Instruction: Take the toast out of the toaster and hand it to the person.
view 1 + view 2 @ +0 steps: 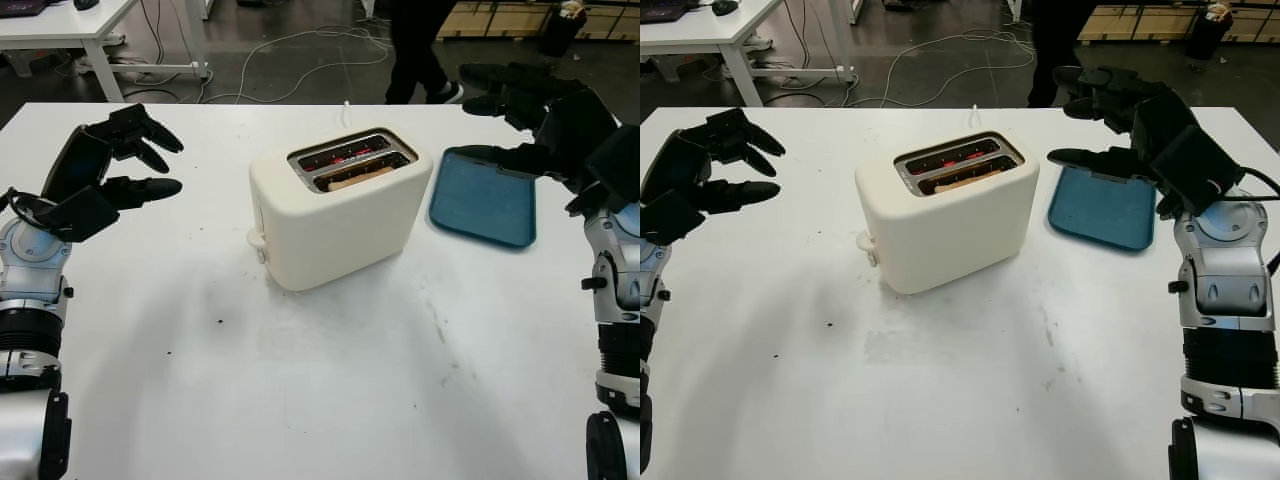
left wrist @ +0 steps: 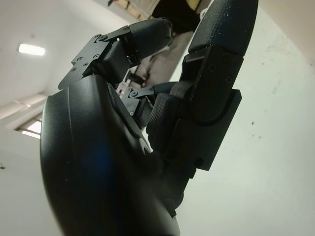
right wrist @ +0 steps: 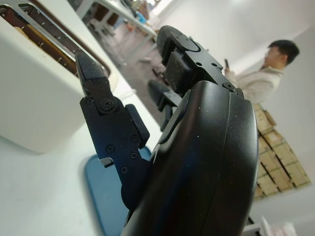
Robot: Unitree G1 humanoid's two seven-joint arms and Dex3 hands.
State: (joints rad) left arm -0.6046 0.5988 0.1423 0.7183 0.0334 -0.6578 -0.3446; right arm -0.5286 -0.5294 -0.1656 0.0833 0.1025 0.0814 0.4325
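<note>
Both arms are up over the white counter [image 1: 330, 380], and the landmark here is the cream-coloured plastic two-slot toaster [image 1: 335, 215] sitting in the middle of it. Nearest us, the left hand [image 1: 105, 175] hangs to the left of the toaster, well apart from it, black fingers [image 1: 150, 188] open and holding nothing. The right hand [image 1: 1135, 130] hovers to the right of the toaster, above the flat blue plastic tray [image 1: 1105, 212] that lies just beside the toaster's right side; its fingers are open too, empty.

And the prize: the brown slice of toast [image 1: 352, 177] is sitting low in the toaster's nearer slot, only its top edge peeking out, while the farther slot shows a red glow inside.

So the reach has not begun, by my read. Doing it well likely means bringing one hand straight down over the nearer slot, pinching that thin exposed edge firmly, and lifting vertically so the slice doesn't snag the wire guides. The other hand might steady the toaster's body. Those elements may be hot.

Beyond the toaster, past the counter's far edge, a person [image 1: 415, 45] stands in dark trousers. No brand, label or writing is readable anywhere.
</note>
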